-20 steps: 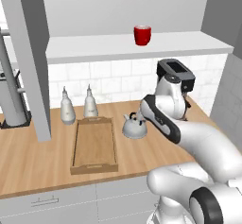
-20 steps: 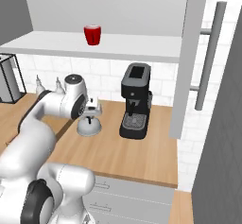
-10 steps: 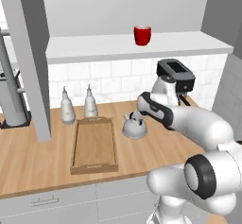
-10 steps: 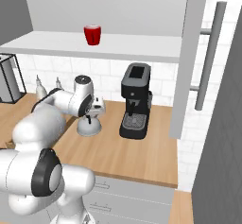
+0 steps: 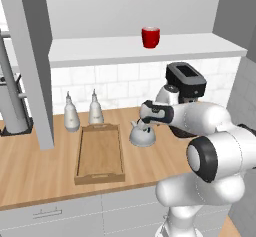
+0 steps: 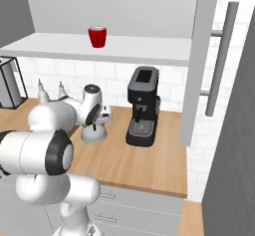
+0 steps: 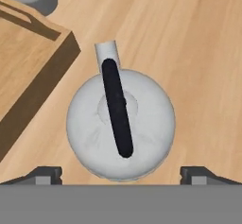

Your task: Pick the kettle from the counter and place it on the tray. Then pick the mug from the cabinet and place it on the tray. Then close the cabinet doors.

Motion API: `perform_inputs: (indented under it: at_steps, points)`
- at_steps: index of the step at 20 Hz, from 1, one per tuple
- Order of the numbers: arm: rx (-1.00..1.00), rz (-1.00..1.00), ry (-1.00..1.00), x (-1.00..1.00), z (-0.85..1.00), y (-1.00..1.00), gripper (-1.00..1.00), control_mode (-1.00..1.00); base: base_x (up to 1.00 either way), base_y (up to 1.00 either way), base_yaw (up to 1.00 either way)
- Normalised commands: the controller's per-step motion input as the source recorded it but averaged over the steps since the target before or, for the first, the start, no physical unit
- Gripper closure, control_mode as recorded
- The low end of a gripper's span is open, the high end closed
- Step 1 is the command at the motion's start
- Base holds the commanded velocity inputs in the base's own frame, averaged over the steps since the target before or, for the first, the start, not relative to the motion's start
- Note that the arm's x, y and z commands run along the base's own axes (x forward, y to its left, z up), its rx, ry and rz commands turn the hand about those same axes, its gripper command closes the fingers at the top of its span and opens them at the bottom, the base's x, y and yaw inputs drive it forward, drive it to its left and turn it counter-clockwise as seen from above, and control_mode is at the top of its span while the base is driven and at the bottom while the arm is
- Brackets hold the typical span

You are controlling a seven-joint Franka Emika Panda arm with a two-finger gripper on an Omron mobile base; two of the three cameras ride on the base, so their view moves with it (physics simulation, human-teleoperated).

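directly above the kettle (image 7: 120, 128), the gripper (image 7: 121, 175) hangs, fingers (image 7: 42, 175) spread apart; tray (image 7: 28, 67) at ten o'clock.

The long light-brown wooden worktop (image 5: 30, 176) carries a shallow rectangular light-wood tray (image 5: 99, 153) with raised rims. Just beside the tray's right rim stands a squat dome-shaped silver-grey kettle (image 7: 120, 124) with a black arched handle. Two white bottles (image 5: 71, 115) stand at the wall behind the tray. A black coffee machine (image 6: 142, 105) stands right of the kettle. The pale grey cabinet shelf (image 5: 100, 48) above carries a bright red mug (image 5: 150, 37).
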Motion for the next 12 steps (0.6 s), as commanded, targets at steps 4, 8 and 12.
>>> perform_inputs:
  at_steps: [4, 8, 12]
  points:
    - [0.00, 0.02, 0.00, 0.32, -0.17, 0.00, -1.00, -1.00, 0.00, 0.00, 0.00]
    - [0.00, 0.00, 0.01, 0.25, -0.19, 0.02, -1.00, -1.00, 0.00, 0.00, 0.00]
    - [0.00, 0.00, 0.01, 0.19, -0.21, 0.09, 1.00, -1.00, 0.00, 0.00, 0.00]
